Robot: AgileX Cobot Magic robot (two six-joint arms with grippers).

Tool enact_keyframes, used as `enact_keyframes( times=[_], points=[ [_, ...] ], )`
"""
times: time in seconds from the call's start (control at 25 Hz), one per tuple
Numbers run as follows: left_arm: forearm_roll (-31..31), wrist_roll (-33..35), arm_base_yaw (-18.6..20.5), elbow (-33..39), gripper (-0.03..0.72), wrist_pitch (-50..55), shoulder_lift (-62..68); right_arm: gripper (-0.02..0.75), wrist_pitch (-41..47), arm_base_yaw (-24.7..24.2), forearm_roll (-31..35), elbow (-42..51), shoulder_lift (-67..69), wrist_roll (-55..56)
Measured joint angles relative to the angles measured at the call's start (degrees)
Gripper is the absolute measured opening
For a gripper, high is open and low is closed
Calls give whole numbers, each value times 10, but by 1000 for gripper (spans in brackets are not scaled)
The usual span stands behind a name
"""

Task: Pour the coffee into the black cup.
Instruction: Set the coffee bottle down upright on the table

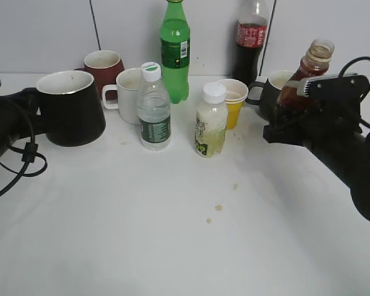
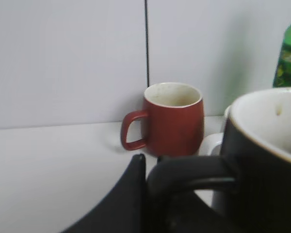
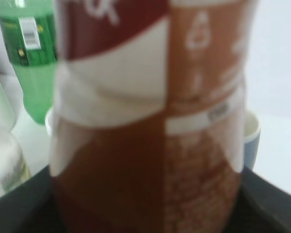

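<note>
1. Right gripper [image 1: 294, 105] clamped around small clear bottle of brown coffee [image 1: 308, 71], lifted off white table [image 1: 172, 234], cap off, tilted slightly.
2. Coffee label brown-orange and white; lettering blurred, unreadable in right wrist view.
3. Left gripper [image 2: 150, 194] fingers closed on black loop handle of glossy black cup [image 1: 69, 108], pale inside, lifted off table.
4. Behind left fingers: maroon mug [image 2: 172, 119].
5. Green soda bottle [image 1: 174, 49], clear water bottle [image 1: 153, 108], red-labelled cola bottle [image 1: 251, 37]; label print too small to read.
</note>
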Motion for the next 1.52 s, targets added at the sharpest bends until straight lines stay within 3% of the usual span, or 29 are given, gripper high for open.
enact_keyframes(
  times=[0.24,0.64,1.04,1.4,1.52],
  points=[
    [0,0,32,-39,36,8,72,503,-30,0,8,5,75,18],
    [26,0,34,-141,36,5,187,503,-33,0,21,6,109,21],
    [26,-4,31,-140,43,-4,200,503,-34,0,23,6,109,22],
    [1,-9,-10,-97,234,-26,192,503,-35,0,26,-2,109,22],
    [-18,-10,-16,-77,255,-29,178,503,-35,0,27,-15,109,21]
  ],
)
